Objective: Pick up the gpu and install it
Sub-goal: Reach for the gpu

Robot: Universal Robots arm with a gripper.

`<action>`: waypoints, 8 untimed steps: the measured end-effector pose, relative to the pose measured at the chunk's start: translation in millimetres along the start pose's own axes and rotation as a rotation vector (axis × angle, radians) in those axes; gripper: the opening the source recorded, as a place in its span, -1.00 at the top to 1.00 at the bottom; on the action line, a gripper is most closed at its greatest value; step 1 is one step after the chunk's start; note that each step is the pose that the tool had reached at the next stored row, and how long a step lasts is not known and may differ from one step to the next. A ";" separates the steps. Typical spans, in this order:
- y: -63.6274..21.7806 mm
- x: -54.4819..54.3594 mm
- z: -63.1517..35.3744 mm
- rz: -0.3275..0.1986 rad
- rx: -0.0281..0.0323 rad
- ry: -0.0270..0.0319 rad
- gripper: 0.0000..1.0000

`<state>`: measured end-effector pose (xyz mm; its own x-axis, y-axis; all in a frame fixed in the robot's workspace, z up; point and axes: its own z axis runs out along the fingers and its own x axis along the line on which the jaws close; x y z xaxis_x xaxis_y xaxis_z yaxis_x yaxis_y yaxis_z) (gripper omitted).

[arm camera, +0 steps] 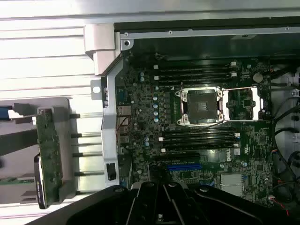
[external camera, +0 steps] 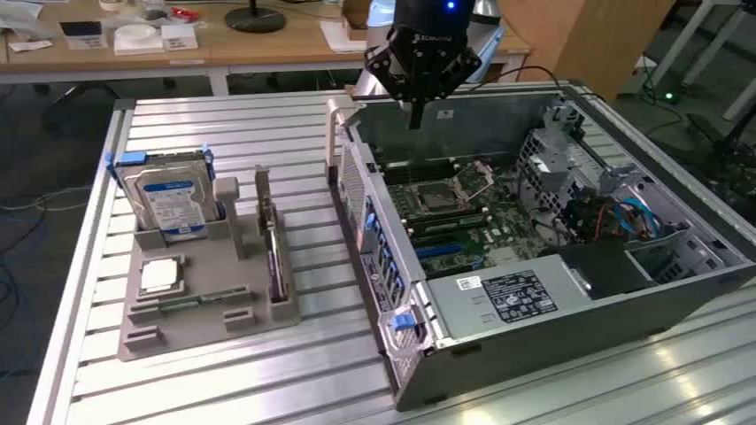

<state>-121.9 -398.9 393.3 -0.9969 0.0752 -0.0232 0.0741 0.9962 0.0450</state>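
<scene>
The gpu [external camera: 274, 261] is a thin dark card standing on edge in a slot of the grey holder [external camera: 207, 310], on the exterior view's left. From the wrist camera the gpu [arm camera: 49, 154] appears edge-on beside the case wall. My gripper [external camera: 413, 117] hangs over the far part of the open computer case [external camera: 555, 310], well apart from the gpu, its fingers together and holding nothing. Just past the gripper [arm camera: 164, 190] in the wrist view lie the motherboard [arm camera: 140, 108] and its blue slot [arm camera: 184, 166].
The holder also carries a silver hard drive [external camera: 172, 199], a square processor [external camera: 159, 274] and a narrow green memory stick [external camera: 189, 301]. An open processor socket [arm camera: 201, 105] sits mid-board. The case wall [external camera: 360, 204] stands between holder and motherboard. A wooden desk [external camera: 236, 49] lies behind.
</scene>
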 end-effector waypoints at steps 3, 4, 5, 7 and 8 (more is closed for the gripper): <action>0.0 0.0 0.0 0.000 0.0000 0.0000 0.79; 0.0 0.1 0.0 0.000 0.0000 0.0000 0.79; 0.0 0.5 0.0 0.000 0.0000 -0.0001 0.79; -0.1 1.4 0.0 0.000 0.0000 0.0000 0.79; -0.1 2.0 0.0 0.000 0.0000 0.0000 0.79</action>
<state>-123.9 -398.9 393.3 -0.9969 0.0752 -0.0232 0.0741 0.9962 0.0451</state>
